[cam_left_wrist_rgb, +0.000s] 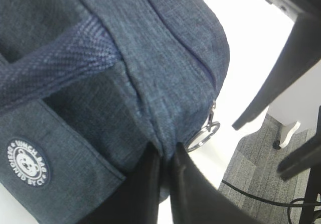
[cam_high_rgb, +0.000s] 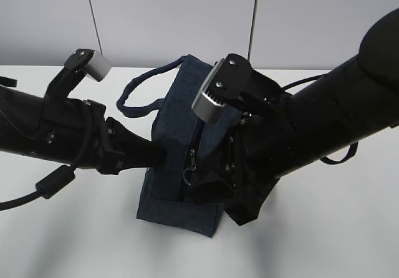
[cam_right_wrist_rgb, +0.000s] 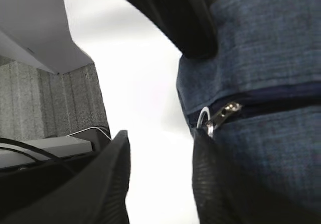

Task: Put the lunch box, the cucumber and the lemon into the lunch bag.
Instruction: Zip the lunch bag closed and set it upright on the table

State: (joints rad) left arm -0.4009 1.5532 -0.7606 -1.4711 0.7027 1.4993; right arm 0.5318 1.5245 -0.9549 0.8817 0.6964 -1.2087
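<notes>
While the left gripper [cam_left_wrist_rgb: 165,153] pinches the lunch bag [cam_high_rgb: 187,134] fabric, the right gripper [cam_right_wrist_rgb: 160,174], jaws parted, stands at the zipper pull [cam_right_wrist_rgb: 220,116]; next, grasp it.

Bench [cam_high_rgb: 324,240]: white, plain top, running back to a grey wall. On it I count one item, the lunch bag [cam_high_rgb: 177,212], dark navy, standing upright near the middle.

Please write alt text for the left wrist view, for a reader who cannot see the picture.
A dark blue fabric lunch bag fills the view, and the left end effector is shut on a fold of its fabric at the corner. A silver ring pull hangs from the closed zipper beside it; a round white logo sits lower left.
</notes>
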